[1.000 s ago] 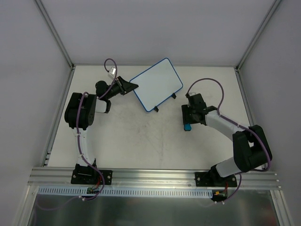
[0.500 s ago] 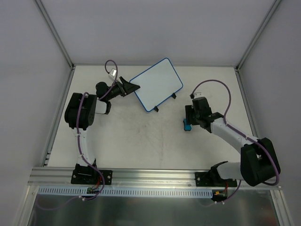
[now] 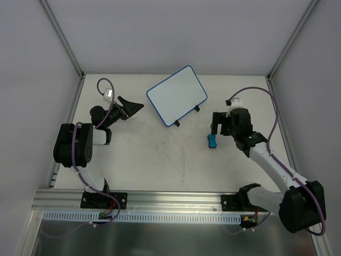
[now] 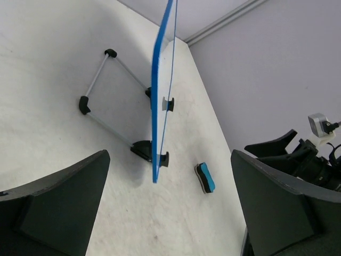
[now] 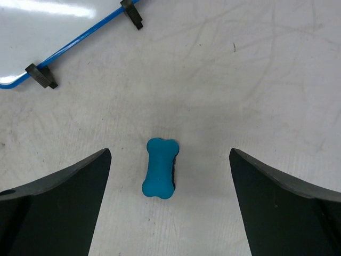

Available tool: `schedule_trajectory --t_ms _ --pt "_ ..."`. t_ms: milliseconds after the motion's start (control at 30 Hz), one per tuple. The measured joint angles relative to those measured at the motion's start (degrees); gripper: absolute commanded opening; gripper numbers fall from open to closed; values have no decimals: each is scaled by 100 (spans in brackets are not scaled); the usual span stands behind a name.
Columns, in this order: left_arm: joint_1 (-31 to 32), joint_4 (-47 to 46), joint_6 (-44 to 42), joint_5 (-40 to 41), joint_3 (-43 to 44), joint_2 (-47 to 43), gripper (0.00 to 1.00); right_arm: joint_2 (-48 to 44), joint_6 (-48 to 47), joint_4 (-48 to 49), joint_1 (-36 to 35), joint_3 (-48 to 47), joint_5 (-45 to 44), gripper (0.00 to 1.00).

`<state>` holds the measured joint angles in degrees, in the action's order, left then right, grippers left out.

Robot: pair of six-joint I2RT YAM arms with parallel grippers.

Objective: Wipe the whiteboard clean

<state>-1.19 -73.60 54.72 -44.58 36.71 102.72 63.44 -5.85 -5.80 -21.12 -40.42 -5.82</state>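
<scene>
Scuffed white tabletop holds the blue-framed whiteboard, propped on black feet at the back, seemingly clean, so left gripper and right gripper gape empty, the right above a loose blue bone-shaped eraser

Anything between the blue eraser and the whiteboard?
Nothing. Only bare table separates the eraser from the whiteboard, clearest in the right wrist view.
</scene>
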Motion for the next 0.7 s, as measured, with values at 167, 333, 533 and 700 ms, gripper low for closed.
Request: schedule_trajectory --t_ms 167,333,533,700 --pt "-11 13 -22 160 -1032 -1121 99 -173 0 20 439 0 234 99" --pt "-79 586 -584 339 -1609 -2695 99 -498 103 42 1099 7 765 99" --pt "-79 3045 -1681 1215 -1582 -5327 99 -1093 144 144 1268 299 1174 99" --pt "-79 4586 -1904 1853 -1674 -6684 99 -1517 247 142 1268 737 1276 99"
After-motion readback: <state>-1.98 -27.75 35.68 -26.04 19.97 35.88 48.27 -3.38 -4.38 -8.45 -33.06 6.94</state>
